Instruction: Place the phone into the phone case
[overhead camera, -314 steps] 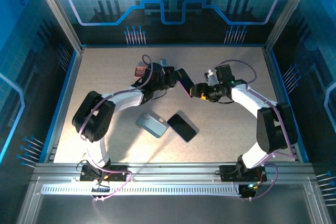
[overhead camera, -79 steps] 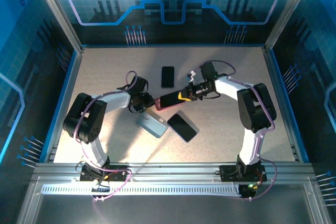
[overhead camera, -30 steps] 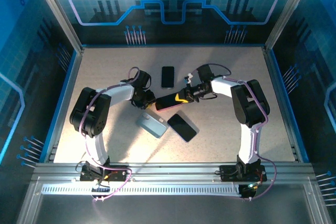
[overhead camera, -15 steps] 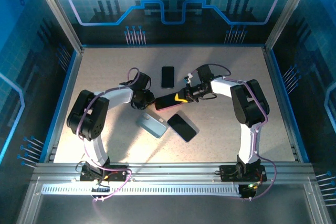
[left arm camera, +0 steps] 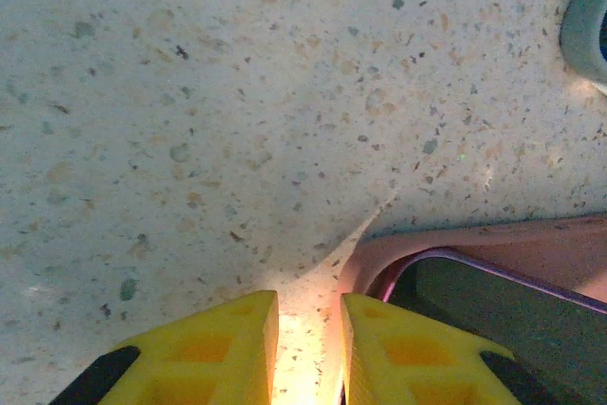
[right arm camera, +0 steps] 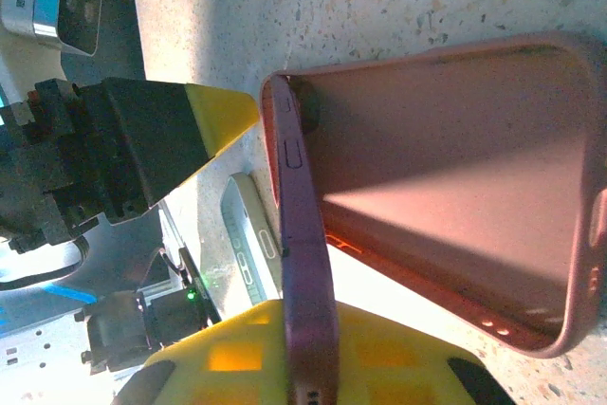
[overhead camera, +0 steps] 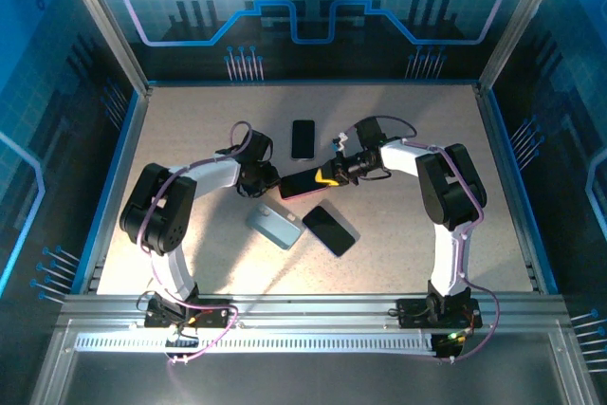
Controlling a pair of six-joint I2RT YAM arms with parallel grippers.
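A speckled beige desk (overhead camera: pixel 398 139) lies inside a blue-lit enclosure with metal rails along its edges. At the centre of the top view lies the pink phone case (overhead camera: pixel 305 193), and the phone (overhead camera: pixel 302 181) sits in it dark face up.

In the right wrist view the phone's purple side edge (right arm camera: pixel 296 215) stands raised from the phone case (right arm camera: pixel 446 187), whose bare pink inside shows to the right, so the phone is not fully seated. The right gripper (overhead camera: pixel 325 177) is clamped tight on the right end of the phone. Its yellow fingers (right arm camera: pixel 379 353) close around that edge at the bottom of the frame.

The left gripper (overhead camera: pixel 272 182) is low at the case's left end. In the left wrist view its yellow fingers (left arm camera: pixel 237 348) stand a narrow slit apart with bare desk and the case's edge between them. The right one is hard against the case's corner (left arm camera: pixel 455 244); whether they touch I cannot tell.

A black phone (overhead camera: pixel 303 138) lies above the centre. A grey-blue case (overhead camera: pixel 275 227) and a second black phone (overhead camera: pixel 329 230) lie just below; whether that case holds anything I cannot tell.
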